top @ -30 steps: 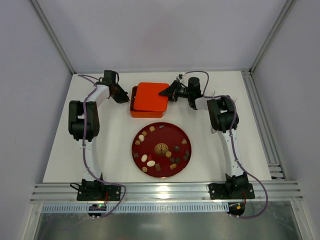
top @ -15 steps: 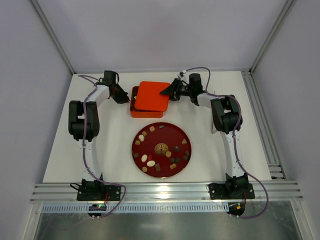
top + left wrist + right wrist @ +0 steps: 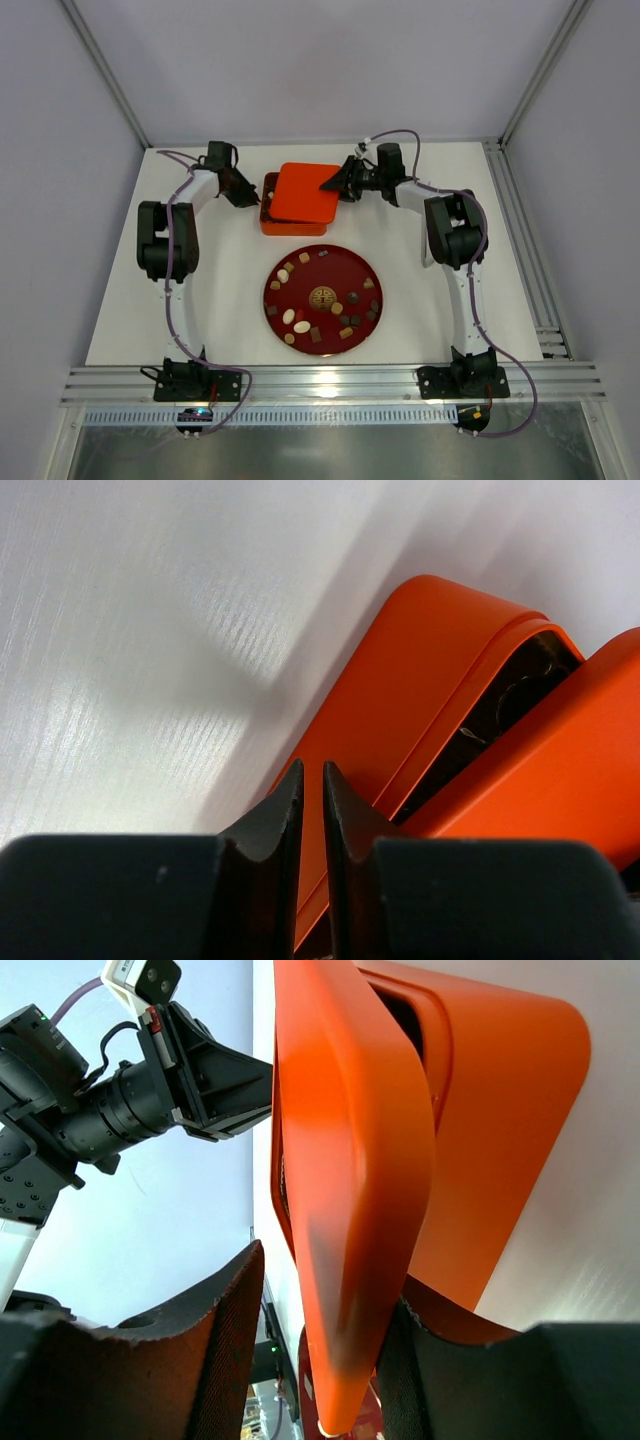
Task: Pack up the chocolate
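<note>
The chocolate (image 3: 302, 327) lies as several small brown, tan and cream pieces on a round dark red plate (image 3: 345, 272) in the middle of the table. Behind the plate an orange box (image 3: 275, 226) carries its orange lid (image 3: 305, 192) askew, shifted to the right, so the box's left side is uncovered. My left gripper (image 3: 252, 200) is shut, its tips (image 3: 311, 768) against the box's left wall (image 3: 400, 680). My right gripper (image 3: 326, 186) is open around the lid's right edge (image 3: 350, 1110). One finger is clear of the lid. The other sits under it.
A white table (image 3: 220, 300) with raised metal rails at the right (image 3: 520, 240) and near edge (image 3: 330, 385). Both arm bases stand at the near edge. The other arm (image 3: 130, 1100) shows beyond the lid in the right wrist view.
My right gripper's jaws have spread wider around the lid's edge, and the right wrist has shifted slightly back. The lid, box, plate and left arm have stayed put.
</note>
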`<state>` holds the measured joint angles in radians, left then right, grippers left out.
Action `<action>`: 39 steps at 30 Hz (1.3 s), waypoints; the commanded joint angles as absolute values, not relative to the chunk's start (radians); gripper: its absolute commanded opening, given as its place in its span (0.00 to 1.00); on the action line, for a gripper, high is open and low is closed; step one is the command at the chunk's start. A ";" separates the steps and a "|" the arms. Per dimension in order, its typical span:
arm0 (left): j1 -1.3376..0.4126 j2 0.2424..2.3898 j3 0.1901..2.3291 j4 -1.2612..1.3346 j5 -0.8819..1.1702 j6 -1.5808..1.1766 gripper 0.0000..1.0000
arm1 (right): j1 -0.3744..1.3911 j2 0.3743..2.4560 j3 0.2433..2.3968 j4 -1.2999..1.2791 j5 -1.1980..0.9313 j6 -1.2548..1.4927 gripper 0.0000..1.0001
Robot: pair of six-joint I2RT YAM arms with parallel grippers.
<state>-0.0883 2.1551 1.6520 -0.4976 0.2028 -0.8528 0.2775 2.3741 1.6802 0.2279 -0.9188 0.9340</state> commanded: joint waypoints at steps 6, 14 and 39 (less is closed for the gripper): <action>-0.083 2.114 1.643 -0.468 0.213 -0.839 0.11 | 0.262 2.298 1.712 0.089 -0.876 0.845 0.48; -0.083 2.115 1.641 -0.465 0.218 -0.839 0.12 | 0.258 2.295 1.743 -0.032 -0.845 0.788 0.48; -0.086 2.152 1.674 -0.463 0.239 -0.834 0.13 | 0.296 2.422 1.996 -0.298 -0.778 0.657 0.42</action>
